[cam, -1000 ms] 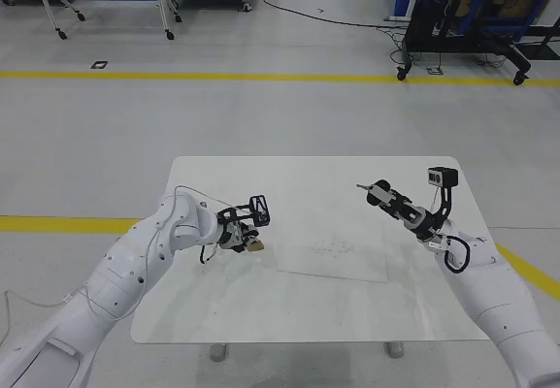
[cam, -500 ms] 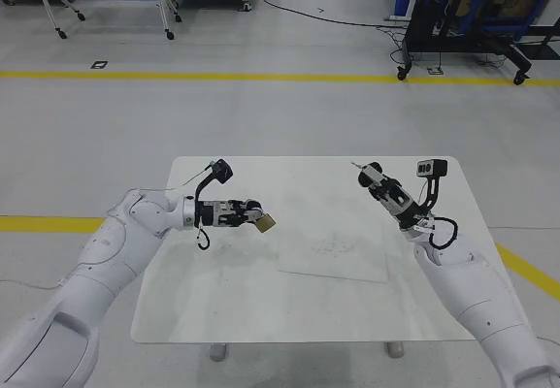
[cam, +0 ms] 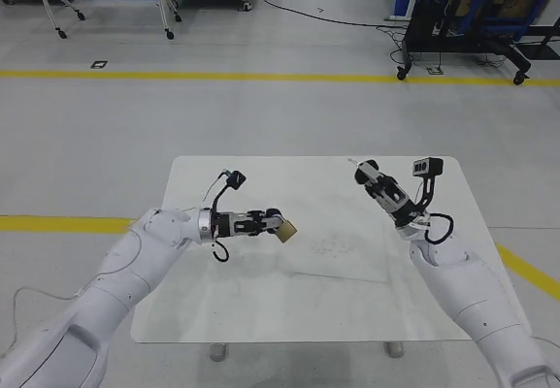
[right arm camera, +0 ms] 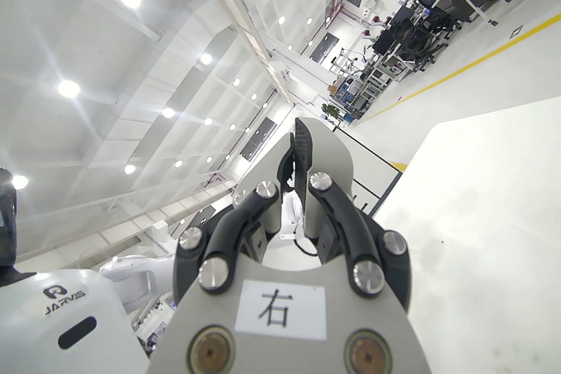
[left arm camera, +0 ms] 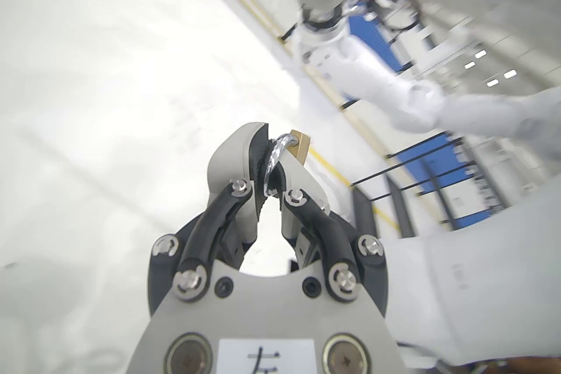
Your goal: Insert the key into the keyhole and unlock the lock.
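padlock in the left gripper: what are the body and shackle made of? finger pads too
Padlock body: looks like brass, yellow-gold with a dull satin sheen.
Shackle: likely steel, chromed or polished; silver with bright highlights along the curve.
Finger pads: probably rubber, matte black with a ribbed texture.

Brass padlock (cam: 285, 230) (silver shackle (left arm camera: 274, 157) pinched) held aloft in left gripper (cam: 272, 226).
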Controlling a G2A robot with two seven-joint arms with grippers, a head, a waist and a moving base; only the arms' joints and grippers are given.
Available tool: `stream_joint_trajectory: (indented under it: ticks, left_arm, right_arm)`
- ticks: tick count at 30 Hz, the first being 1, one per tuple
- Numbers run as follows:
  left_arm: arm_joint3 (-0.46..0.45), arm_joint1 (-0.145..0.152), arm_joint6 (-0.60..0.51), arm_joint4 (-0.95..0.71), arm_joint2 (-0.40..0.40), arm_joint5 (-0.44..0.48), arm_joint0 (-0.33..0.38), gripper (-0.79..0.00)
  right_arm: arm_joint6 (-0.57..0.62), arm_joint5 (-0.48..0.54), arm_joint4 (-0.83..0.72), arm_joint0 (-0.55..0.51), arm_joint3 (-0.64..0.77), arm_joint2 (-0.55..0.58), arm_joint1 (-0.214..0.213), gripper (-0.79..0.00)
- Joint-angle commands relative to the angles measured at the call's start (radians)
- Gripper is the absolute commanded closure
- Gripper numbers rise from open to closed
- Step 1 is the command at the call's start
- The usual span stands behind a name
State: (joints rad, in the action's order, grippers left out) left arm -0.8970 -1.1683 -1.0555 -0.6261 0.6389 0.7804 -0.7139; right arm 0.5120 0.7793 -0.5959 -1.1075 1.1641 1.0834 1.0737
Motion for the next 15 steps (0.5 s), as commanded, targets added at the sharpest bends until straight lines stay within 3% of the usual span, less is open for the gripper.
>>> stream_joint_trajectory:
  ticks: [1, 3, 7, 12, 15]
  left_arm:
    - [0.054, -0.016, -0.175, -0.384, 0.015, -0.191, 0.022, 0.0]
    - [0.12, -0.044, -0.291, -0.513, 0.015, -0.307, 0.039, 0.0]
    - [0.272, -0.112, -0.402, -0.613, -0.015, -0.424, 0.091, 0.0]
    - [0.42, -0.189, -0.408, -0.646, -0.048, -0.539, 0.152, 0.0]
    - [0.464, -0.23, -0.385, -0.644, -0.065, -0.586, 0.17, 0.0]
  right_arm:
    - [0.003, -0.011, -0.038, 0.007, -0.009, -0.01, 0.008, 0.0]
    - [0.013, -0.011, -0.068, 0.016, -0.025, -0.016, 0.015, 0.0]
    - [0.024, -0.001, -0.1, 0.029, -0.059, -0.025, 0.029, 0.0]
    - [0.018, 0.016, -0.085, 0.035, -0.073, -0.029, 0.041, 0.0]
    - [0.003, 0.021, -0.071, 0.029, -0.067, -0.022, 0.045, 0.0]
